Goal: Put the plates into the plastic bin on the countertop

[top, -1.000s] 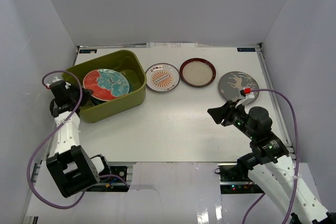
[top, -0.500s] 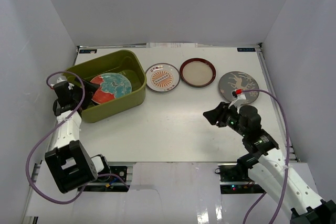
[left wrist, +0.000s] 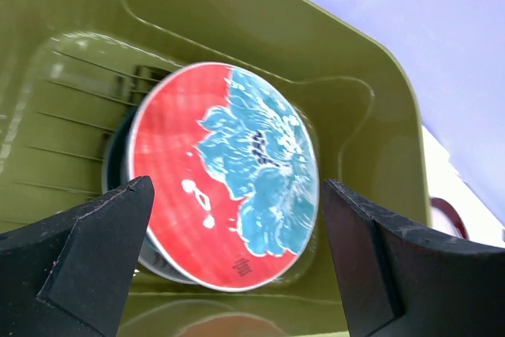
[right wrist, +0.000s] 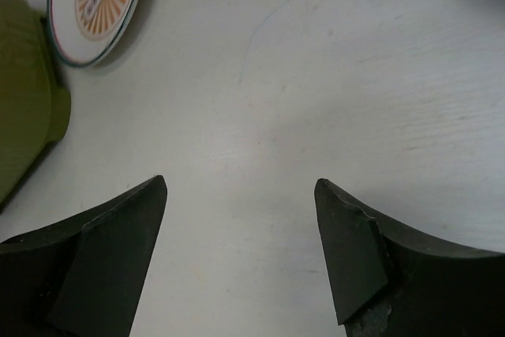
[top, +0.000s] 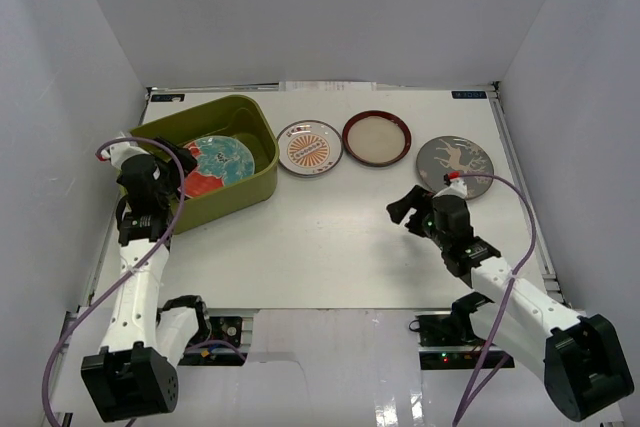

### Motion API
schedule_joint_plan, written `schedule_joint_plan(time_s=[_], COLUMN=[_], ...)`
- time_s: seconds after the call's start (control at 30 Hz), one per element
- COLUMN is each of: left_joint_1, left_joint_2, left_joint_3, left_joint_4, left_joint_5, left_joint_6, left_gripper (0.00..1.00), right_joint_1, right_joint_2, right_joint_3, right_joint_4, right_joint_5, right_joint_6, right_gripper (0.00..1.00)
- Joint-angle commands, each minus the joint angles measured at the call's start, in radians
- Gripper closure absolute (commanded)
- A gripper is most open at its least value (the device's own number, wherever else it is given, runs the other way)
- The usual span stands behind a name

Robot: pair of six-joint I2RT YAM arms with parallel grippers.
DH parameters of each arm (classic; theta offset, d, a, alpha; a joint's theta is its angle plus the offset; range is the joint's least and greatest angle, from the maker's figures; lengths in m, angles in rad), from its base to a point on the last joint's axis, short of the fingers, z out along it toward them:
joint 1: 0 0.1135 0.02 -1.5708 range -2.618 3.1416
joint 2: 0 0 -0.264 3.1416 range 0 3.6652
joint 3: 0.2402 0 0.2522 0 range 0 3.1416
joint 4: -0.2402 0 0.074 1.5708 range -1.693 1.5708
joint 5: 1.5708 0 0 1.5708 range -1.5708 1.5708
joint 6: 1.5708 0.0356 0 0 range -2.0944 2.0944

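Note:
The olive-green plastic bin [top: 250, 117] stands at the back left of the countertop [top: 320, 237]. A red floral plate [top: 213, 164] lies tilted inside it on top of other plates, whose edges show under it. My left gripper [top: 178, 165] hangs open over the bin's near-left side. In the left wrist view the left gripper [left wrist: 237, 187] has the red floral plate [left wrist: 225, 175] lying free beyond its fingers. Three plates lie on the countertop: orange sunburst [top: 309, 147], red-rimmed cream [top: 376, 138] and grey with deer [top: 454, 162]. My right gripper [top: 401, 210] is open and empty above bare countertop.
White walls enclose the countertop on three sides. In the right wrist view the open right gripper [right wrist: 240, 181] faces the orange sunburst plate [right wrist: 97, 1] at the top left, with a corner of the bin [right wrist: 24, 100] at the left edge.
My left gripper opened and let go of the red floral plate, which dropped into the bin. The right gripper opened wider and moved a little left.

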Motion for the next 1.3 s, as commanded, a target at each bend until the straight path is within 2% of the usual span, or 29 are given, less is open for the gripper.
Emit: schedule_joint_plan(time_s=[0.0,0.07,0.2,0.23,0.3,0.43,0.53,0.67,0.73,0.77,0.83,0.9,0.93,0.97,1.0,1.07,1.13,1.27], left_joint_1=[-0.04,-0.058,-0.123,-0.123,-0.192,-0.253,-0.315,-0.371,-0.388,-0.4,-0.413,-0.433,-0.442,-0.463,-0.479,-0.525,-0.58,-0.664], left_joint_2=[-0.05,-0.07,-0.097,-0.104,-0.117,-0.159,-0.191,-0.191,-0.193,-0.194,-0.19,-0.171,-0.144,-0.128,-0.113,-0.063,-0.007,0.077], left_joint_3=[0.039,0.052,0.07,0.072,0.079,0.09,0.088,0.041,0.012,-0.014,-0.034,-0.036,-0.033,-0.019,-0.011,0.007,0.036,0.096], left_joint_4=[-0.047,-0.059,-0.045,-0.027,-0.016,0.001,0.01,0.062,0.102,0.112,0.14,0.146,0.148,0.149,0.152,0.156,0.166,0.182], left_joint_5=[-0.119,-0.108,0.041,0.146,0.242,0.468,0.559,0.798,0.845,0.861,0.875,0.882,0.883,0.88,0.859,0.831,0.785,0.71], left_joint_6=[0.06,0.081,0.152,0.175,0.19,0.227,0.233,0.167,0.135,0.123,0.092,0.086,0.086,0.084,0.075,0.069,0.06,0.025], left_gripper=[0.02,0.02,0.02,0.02,0.02,0.02,0.02,0.02,0.02,0.02,0.02,0.02,0.02,0.02,0.02,0.02,0.02,0.03], right_joint_1=[-0.076,-0.166,-0.353,-0.422,-0.499,-0.666,-0.719,-0.757,-0.762,-0.762,-0.762,-0.762,-0.762,-0.762,-0.762,-0.762,-0.762,-0.762], right_joint_2=[0.022,0.037,0.074,0.103,0.137,0.233,0.334,0.526,0.633,0.66,0.745,0.805,0.815,0.816,0.789,0.728,0.581,0.265], right_joint_3=[0.049,0.037,0.017,0.017,0.012,-0.012,0.007,0.058,0.081,0.08,0.08,0.092,0.09,0.086,0.075,0.026,-0.006,-0.019], right_joint_4=[0.107,0.115,0.161,0.164,0.202,0.297,0.357,0.472,0.513,0.59,0.665,0.727,0.748,0.763,0.797,0.831,0.828,0.701], right_joint_5=[0.243,0.262,0.24,0.228,0.182,0.046,-0.013,-0.154,-0.195,-0.205,-0.229,-0.24,-0.249,-0.251,-0.248,-0.237,-0.237,-0.261], right_joint_6=[0.046,0.058,0.08,0.087,0.101,0.149,0.156,0.204,0.256,0.277,0.34,0.362,0.368,0.38,0.38,0.376,0.359,0.33], right_gripper=[0.18,0.18,0.2,0.21,0.23,0.27,0.27,0.33,0.38,0.42,0.45,0.6,0.71,0.88,0.92,0.92,0.92,0.92])
